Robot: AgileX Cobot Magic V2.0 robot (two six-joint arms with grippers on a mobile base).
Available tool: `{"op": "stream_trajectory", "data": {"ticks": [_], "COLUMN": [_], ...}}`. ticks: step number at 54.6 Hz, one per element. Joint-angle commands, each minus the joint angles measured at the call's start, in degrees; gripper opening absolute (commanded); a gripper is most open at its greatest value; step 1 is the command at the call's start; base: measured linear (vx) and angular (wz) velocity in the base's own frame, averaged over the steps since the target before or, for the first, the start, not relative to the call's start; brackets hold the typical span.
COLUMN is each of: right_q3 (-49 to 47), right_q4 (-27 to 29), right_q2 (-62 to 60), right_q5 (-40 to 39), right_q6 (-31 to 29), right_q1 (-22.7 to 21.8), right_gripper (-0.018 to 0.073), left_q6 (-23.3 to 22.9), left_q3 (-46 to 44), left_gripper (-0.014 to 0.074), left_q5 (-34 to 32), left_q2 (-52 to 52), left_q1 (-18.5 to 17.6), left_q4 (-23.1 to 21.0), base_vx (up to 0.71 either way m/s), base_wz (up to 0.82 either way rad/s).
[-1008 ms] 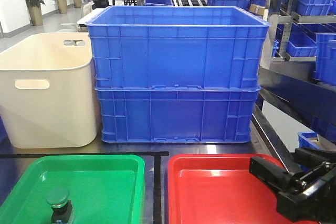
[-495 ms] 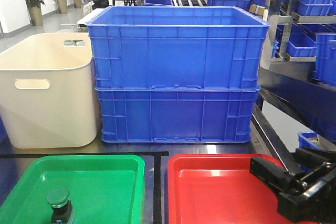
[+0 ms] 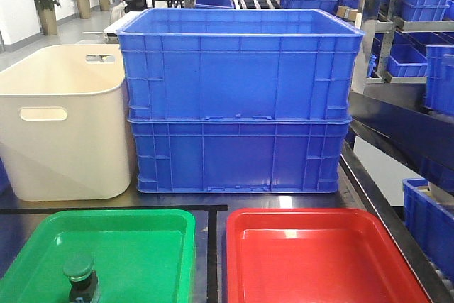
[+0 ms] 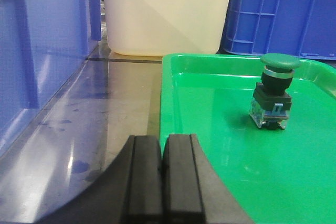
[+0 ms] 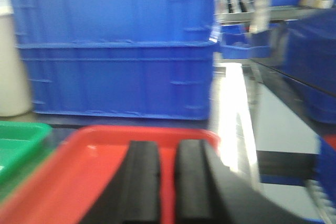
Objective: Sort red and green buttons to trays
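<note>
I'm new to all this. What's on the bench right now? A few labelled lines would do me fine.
Green tray: holds one green button, standing upright
Red tray: nothing in it that shows
Behind the trays: two stacked blue crates, cream tub to their left
Left gripper: fingers together, nothing held, at the green tray's edge
Right gripper: small gap between fingers, over the red tray, blurred

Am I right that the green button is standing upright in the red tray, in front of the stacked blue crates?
Not quite: the green button stands upright in the green tray, as the front-facing view shows; the red tray looks empty there.
</note>
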Motion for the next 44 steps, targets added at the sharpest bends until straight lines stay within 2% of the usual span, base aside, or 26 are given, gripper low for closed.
{"op": "stream_trajectory", "data": {"ticks": [1,8,14,23,26,29,44], "right_q3": [2.1,6.92,11.38,19.69,22.06,21.64,21.73], "right_q4": [-2.39,-3.68,-4.31,-8.47,-9.14,-9.2,-8.93], "right_q2": [-4.58,-11.1,-15.26,-21.78,-21.66,-21.6,-21.56], "right_q5": [-4.69,-4.69,-4.14,-4.88,-7.76,-5.05,-5.29], "right_q6": [0.11,0.13,1.35,4.4,5.94,6.58,6.09], "right_q1": [-3.43,-7.55,-9.03,-8.59,-8.27,-7.91,-7.56], "right_gripper": [-0.0016,-0.0015,-0.0013,-0.0013,-0.0011,-0.0012,-0.0009], "left_q6": [-0.43,-0.43,-0.43,-0.43,-0.43,-0.43,-0.43], "left_q3": [-1.2,-1.2,-1.2,-1.2,-1.2,-1.2,-1.2], "left_gripper": [-0.0006,-0.0006,-0.0006,-0.0006,-0.0006,-0.0006,-0.0006], "left_q5": [-4.64,-4.64,-4.64,-4.64,-4.59,-4.59,-4.61], "left_q2": [0.0,0.0,0.0,0.0,0.0,-0.13,-0.12], "left_q1": [0.12,0.12,0.12,0.12,0.12,0.12,0.12], "left_q4": [-0.11,-0.11,-0.11,-0.11,-0.11,-0.11,-0.11], "base_vx": [0.0,0.0,0.0,0.0,0.0,0.0,0.0], "base_wz": [0.0,0.0,0.0,0.0,0.0,0.0,0.0]}}
